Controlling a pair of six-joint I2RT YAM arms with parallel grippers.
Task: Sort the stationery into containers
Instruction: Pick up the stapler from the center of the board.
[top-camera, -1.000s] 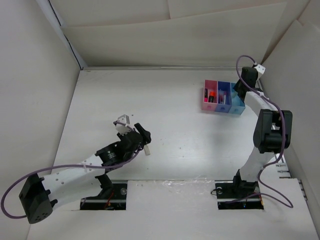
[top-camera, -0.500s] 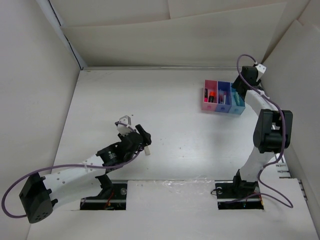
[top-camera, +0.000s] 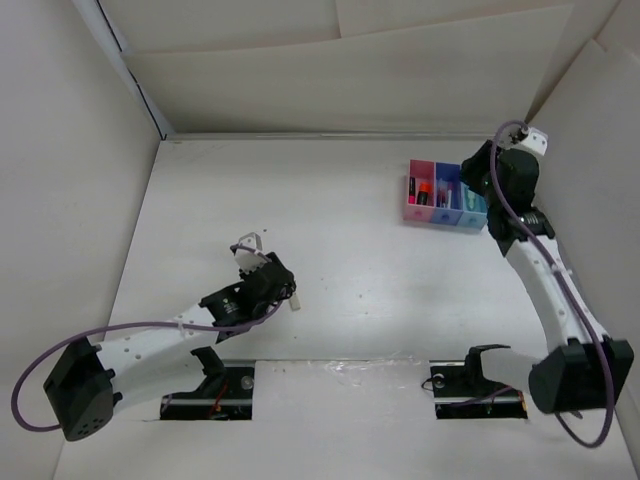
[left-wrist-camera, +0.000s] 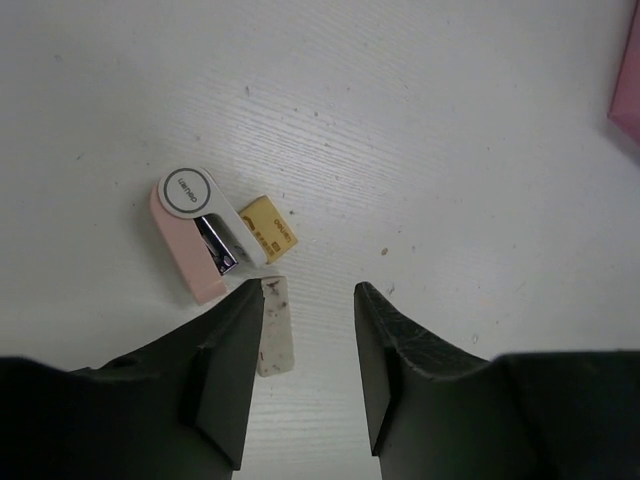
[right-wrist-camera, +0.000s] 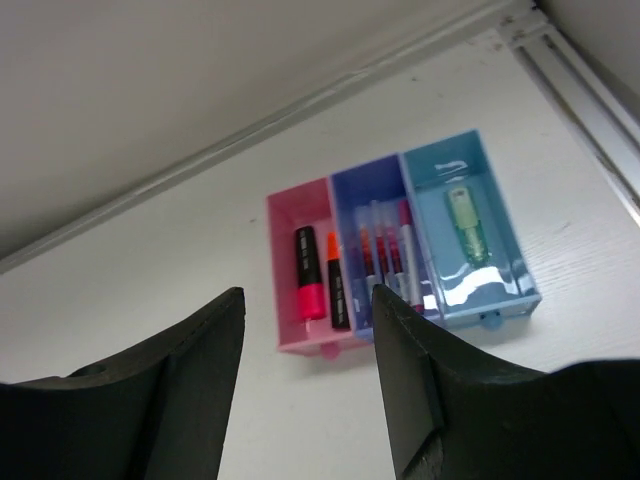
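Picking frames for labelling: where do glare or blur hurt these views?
Right wrist: glare on the light blue bin floor, right tool fingers dark and soft. Left wrist: tan eraser sharp, left tool fingers shadowed. Top external: even light, soft shadows.

White arm links (top-camera: 150, 343) with black joints (top-camera: 578, 375), purple cables (top-camera: 130, 327) and black jaws.

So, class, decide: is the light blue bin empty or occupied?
Occupied. The right wrist view shows one pale green item lying lengthwise inside the light blue bin; nothing else shows in it.
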